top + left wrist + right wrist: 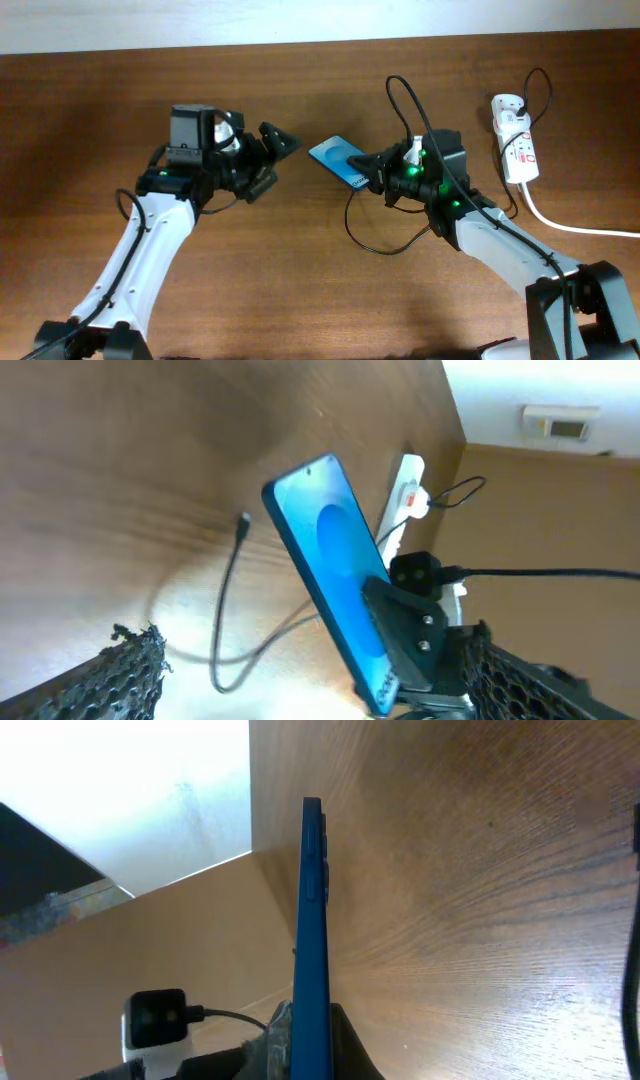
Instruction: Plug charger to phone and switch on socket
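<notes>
The phone [338, 158], with a bright blue screen, is held tilted above the table by my right gripper [366, 172], shut on its near end. In the right wrist view the phone [312, 910] is edge-on between the fingers [312, 1038]. The left wrist view shows the phone's screen [330, 550]. My left gripper [277, 160] is open and empty, just left of the phone, its mesh fingers [320, 685] apart. The charger cable [372, 248] loops on the table below the phone, and its tip [243, 523] lies free. The socket [516, 140] lies at the far right.
A thick white cord [570, 228] runs from the socket toward the right edge. A white plug block [155, 1017] sits in the socket. A white wall band [300, 20] runs along the table's far edge. Brown tabletop [300, 290] spreads between the arms.
</notes>
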### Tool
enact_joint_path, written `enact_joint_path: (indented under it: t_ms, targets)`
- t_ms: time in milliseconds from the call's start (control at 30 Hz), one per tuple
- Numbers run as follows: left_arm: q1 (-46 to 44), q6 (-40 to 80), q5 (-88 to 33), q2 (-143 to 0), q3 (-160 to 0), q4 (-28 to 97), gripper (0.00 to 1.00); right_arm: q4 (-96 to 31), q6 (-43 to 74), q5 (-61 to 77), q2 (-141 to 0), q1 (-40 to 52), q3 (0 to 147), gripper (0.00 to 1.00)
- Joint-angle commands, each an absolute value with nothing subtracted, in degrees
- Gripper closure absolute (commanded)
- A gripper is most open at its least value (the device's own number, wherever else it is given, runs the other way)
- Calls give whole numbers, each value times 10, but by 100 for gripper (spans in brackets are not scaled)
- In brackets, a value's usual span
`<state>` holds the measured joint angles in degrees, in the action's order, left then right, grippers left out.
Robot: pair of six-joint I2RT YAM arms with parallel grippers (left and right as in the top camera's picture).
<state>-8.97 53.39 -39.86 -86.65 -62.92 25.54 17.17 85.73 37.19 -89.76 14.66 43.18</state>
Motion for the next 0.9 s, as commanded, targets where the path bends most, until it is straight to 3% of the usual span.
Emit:
enact_joint_path:
  t_ms: [0,167,267,367,433,633,733,867]
  targets:
    - [-111,674,-396,-865,-630,256,1,227,904,415,-894,161,437,96]
    - [-124,806,-406,-865,-630,256,1,351,950,415,-894,219,437,96]
    - [-120,845,-404,-865,-630,255,2,354,963,422,-894,222,437,96]
    - [-102,846,-399,-865,-630,253,17,354,963,431,-894,222,437,96]
    - [-93,857,-396,-865,-630,246,37,354,965,429,-894,222,437,96]
    - [-94,881,-385,-865,-630,214,44,354,1080,428,-894,244,437,96]
    - [-94,881,-381,-865,-630,214,59,354,1117,412,-894,264,437,96]
    - [-94,881,-381,-865,-630,215,62,354,1119,392,-894,275,437,96]
